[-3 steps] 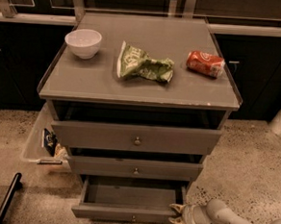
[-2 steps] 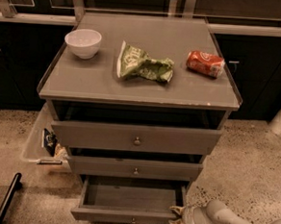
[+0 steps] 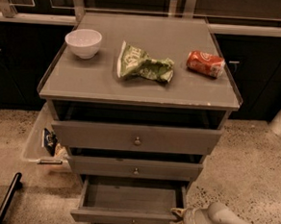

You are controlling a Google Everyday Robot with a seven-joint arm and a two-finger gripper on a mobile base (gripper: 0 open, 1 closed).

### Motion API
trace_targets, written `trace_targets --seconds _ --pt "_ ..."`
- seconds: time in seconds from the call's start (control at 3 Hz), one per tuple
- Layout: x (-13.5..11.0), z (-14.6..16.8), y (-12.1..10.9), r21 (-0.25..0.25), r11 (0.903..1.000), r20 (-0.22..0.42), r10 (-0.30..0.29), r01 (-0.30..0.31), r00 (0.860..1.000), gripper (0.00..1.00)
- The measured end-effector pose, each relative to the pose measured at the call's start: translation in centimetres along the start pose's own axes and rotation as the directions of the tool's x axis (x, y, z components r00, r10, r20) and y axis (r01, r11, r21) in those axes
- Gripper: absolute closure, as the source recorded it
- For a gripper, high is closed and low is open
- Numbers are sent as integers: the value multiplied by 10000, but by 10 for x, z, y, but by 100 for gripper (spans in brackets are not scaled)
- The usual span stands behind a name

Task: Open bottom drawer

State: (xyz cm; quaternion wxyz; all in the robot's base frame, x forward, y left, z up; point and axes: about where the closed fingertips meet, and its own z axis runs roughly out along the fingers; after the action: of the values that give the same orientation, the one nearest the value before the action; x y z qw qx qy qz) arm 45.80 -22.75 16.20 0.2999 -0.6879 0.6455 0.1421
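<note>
You are looking down on a grey cabinet (image 3: pixel 142 87) whose three drawers get narrower toward the floor. The top drawer (image 3: pixel 105 135) and middle drawer (image 3: pixel 103 166) each stand slightly proud of the frame, with a dark gap above them.

The bottom drawer (image 3: pixel 129 198), the narrowest, is at the foot of the cabinet. It is pulled well out, far enough that you see its whole floor, and nothing shows inside it. By that look, the opening is done or nearly so.

The arm (image 3: pixel 234 222) comes in low from the lower right, likely because the drawer sits right at floor level. The gripper (image 3: pixel 177 219) is at the right end of the drawer's front panel. It is opening, not clamped on the panel.

A clear bin (image 3: pixel 32 142) sits on the floor against the cabinet's left side, with small packets in it that you cannot identify.

On the top lie a crumpled green bag (image 3: pixel 143 66) in the middle, a white bowl (image 3: pixel 83 42) at the left, apparently empty, and a red can (image 3: pixel 205 63) on its side at the right.
</note>
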Motion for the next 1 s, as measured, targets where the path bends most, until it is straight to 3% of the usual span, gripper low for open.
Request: trace_targets --seconds 0.33,0.67,1.0 --pt "-3 11 -9 -230 9997 253 7 -1 9997 38" --pt "-3 12 -9 -302 9995 321 26 -16 9995 41" --pt "5 17 2 -608 9980 627 221 -183 9978 64"
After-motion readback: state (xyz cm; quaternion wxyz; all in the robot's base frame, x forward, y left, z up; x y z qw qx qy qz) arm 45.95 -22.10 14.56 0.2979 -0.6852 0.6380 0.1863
